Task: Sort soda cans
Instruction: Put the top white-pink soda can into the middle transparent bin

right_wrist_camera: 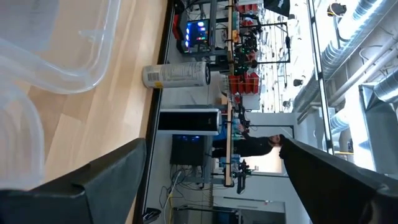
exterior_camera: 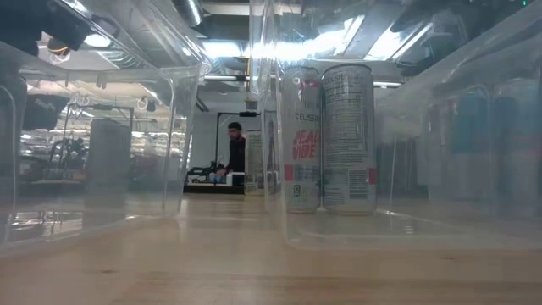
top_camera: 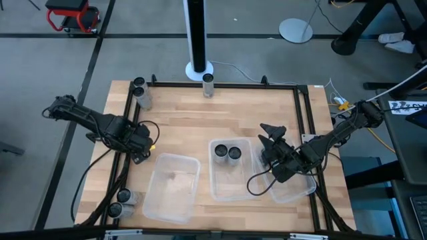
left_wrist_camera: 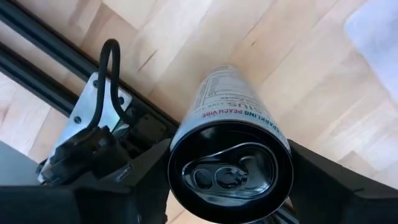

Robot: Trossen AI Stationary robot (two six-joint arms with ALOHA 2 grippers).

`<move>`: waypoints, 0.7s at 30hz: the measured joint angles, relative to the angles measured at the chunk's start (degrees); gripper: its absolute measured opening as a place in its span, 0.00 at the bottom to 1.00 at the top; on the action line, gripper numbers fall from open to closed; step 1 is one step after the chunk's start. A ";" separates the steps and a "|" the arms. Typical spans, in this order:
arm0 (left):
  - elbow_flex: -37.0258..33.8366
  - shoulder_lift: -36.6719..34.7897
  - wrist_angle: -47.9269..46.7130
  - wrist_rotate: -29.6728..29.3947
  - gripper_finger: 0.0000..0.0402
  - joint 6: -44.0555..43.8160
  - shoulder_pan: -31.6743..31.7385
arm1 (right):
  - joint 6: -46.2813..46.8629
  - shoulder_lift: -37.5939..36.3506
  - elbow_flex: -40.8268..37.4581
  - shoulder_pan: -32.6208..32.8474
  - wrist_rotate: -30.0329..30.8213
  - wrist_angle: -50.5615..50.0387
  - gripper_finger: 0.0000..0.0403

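My left gripper (top_camera: pixel 142 142) is near the table's left side, shut on a black-topped soda can (left_wrist_camera: pixel 233 118) labelled peach; in the high view the gripper hides that can. My right gripper (top_camera: pixel 272 138) hangs open between the middle bin (top_camera: pixel 230 190) and the right bin (top_camera: pixel 297 190), touching nothing. Two dark-topped cans (top_camera: pixel 227 153) stand upright in the middle bin and show as (exterior_camera: pixel 326 140) in the low view. Two cans (top_camera: pixel 140 89) stand at the far left corner and one can (top_camera: pixel 208 81) at the far edge. Two more cans (top_camera: pixel 119 202) stand at the near left corner. My left gripper pinches the can between its two fingers (left_wrist_camera: pixel 146 171) at the can's upper end (left_wrist_camera: pixel 186 134), just below the black top. The fingers come from the can's top end and lie along its sides. I cannot tell whether the can's bottom touches the table.
A third clear bin (top_camera: pixel 172 187) sits at near left of centre. Black frame rails (top_camera: pixel 127 120) run along the table's edges. A white post base (top_camera: pixel 198 69) stands beyond the far edge. A person (exterior_camera: pixel 235 152) shows far off in the room. Bare wood lies in the table's far middle.
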 joint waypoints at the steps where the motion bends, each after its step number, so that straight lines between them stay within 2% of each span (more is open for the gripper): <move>1: 0.34 0.07 -0.17 -0.07 0.62 0.13 0.00 | 0.01 0.01 0.00 0.00 0.00 0.01 0.92; 5: 4.14 0.09 -1.98 -2.58 0.62 0.48 -0.02 | -0.01 -0.01 0.00 0.00 0.00 0.01 0.92; 12: 12.45 0.11 -2.21 -15.72 0.62 1.21 1.54 | 0.02 0.01 0.00 0.00 0.00 0.04 0.92; 21: 22.25 0.09 0.17 -27.36 0.62 8.30 5.19 | 0.04 0.01 0.00 0.00 0.00 0.04 0.92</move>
